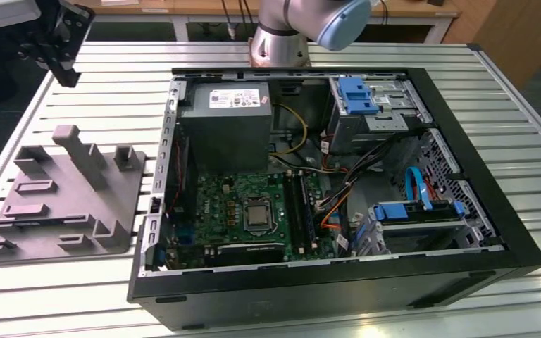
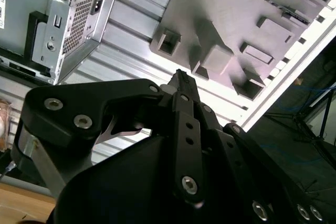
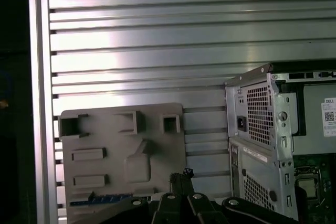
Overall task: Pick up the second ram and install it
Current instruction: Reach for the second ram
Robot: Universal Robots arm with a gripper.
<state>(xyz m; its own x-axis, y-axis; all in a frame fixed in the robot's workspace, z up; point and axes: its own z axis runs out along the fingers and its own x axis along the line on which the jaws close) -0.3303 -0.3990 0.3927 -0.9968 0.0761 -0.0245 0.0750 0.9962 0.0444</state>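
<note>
Black w/ a bluish tint, the second ram (image 3: 100, 199) shows in the first wrist view as a thin, long strip seen edge-on, w/ small bumps along it that are prob. its chips. It sits in the grey fixture plate (image 3: 118, 142), past the plate's two flat rectangular pockets, on the side away from its tall posts and parallel to those pockets. Nothing touches it.

Gripper (image 1: 67, 79) is black. In the exterior view it hangs raised off the plate's post end, well apart from plate & stick. Its fingers (image 2: 185, 114) are pressed together in both wrist views, tips meeting, nothing btwn them.

Open PC case (image 1: 346, 292) lies just beside the plate on the slatted aluminium table (image 1: 110, 77), rear panel facing the plate. Inside is the mobo w/ CPU socket (image 1: 256, 215). Black slot rails (image 1: 299, 204) run alongside the socket, on its side away from the plate. PSU (image 1: 223, 127) fills the case corner nearest the plate's posts.
</note>
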